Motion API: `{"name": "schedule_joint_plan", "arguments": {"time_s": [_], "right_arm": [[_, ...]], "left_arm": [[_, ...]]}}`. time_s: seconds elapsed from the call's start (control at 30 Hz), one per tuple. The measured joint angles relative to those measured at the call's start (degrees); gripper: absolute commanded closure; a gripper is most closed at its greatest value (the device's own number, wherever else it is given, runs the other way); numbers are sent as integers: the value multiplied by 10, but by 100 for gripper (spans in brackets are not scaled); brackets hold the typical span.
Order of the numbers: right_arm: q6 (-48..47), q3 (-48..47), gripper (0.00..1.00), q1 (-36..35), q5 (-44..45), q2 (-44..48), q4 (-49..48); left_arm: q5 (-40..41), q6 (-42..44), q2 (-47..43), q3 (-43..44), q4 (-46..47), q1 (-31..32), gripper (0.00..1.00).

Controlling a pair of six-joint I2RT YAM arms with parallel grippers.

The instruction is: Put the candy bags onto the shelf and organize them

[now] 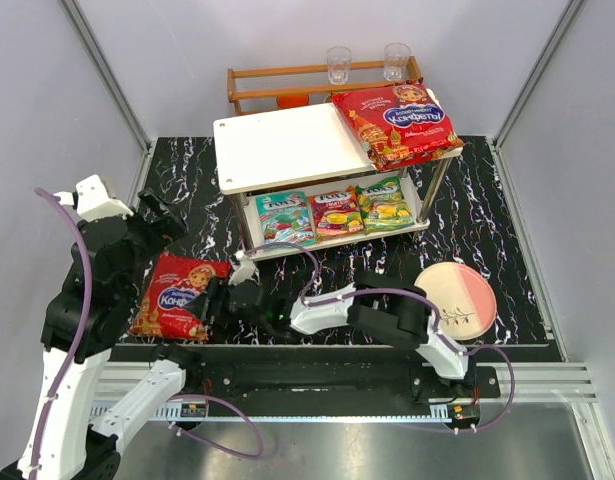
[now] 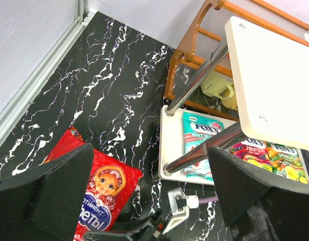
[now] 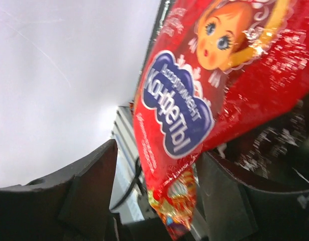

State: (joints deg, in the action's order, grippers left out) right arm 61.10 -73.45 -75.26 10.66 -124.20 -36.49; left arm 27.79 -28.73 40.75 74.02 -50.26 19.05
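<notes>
The white two-tier shelf (image 1: 282, 145) (image 2: 270, 80) stands at the back middle. A large red candy bag (image 1: 397, 122) lies on its top board at the right. On the lower board lie teal (image 1: 284, 217) (image 2: 200, 138), red-orange (image 1: 336, 212) and green-yellow (image 1: 383, 205) small bags. A second large red bag (image 1: 177, 295) (image 2: 101, 196) (image 3: 194, 90) lies on the black table at the left. My right gripper (image 1: 215, 298) (image 3: 159, 165) is at that bag's right edge, jaws open, the bag's end between them. Raised above and left of it, my left gripper (image 1: 159, 222) (image 2: 151, 170) is open and empty.
A brown wooden rack (image 1: 322, 80) with two glasses (image 1: 338, 64) stands behind the shelf. A pink-and-cream plate (image 1: 455, 297) lies at the front right. Grey walls and metal posts close in the table on three sides.
</notes>
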Motion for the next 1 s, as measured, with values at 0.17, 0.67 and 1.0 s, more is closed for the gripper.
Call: {"name": "schedule_joint_plan", "arguments": {"time_s": [0.17, 0.67, 1.0], "right_arm": [[43, -75, 78, 6, -25, -51, 2], [2, 175, 100, 29, -1, 217, 147], [15, 328, 100, 31, 41, 495, 386]], "left_arm": [[-10, 8, -3, 1, -5, 0, 1], [-47, 13, -18, -20, -5, 0, 1], [-68, 2, -70, -45, -7, 0, 4]]}}
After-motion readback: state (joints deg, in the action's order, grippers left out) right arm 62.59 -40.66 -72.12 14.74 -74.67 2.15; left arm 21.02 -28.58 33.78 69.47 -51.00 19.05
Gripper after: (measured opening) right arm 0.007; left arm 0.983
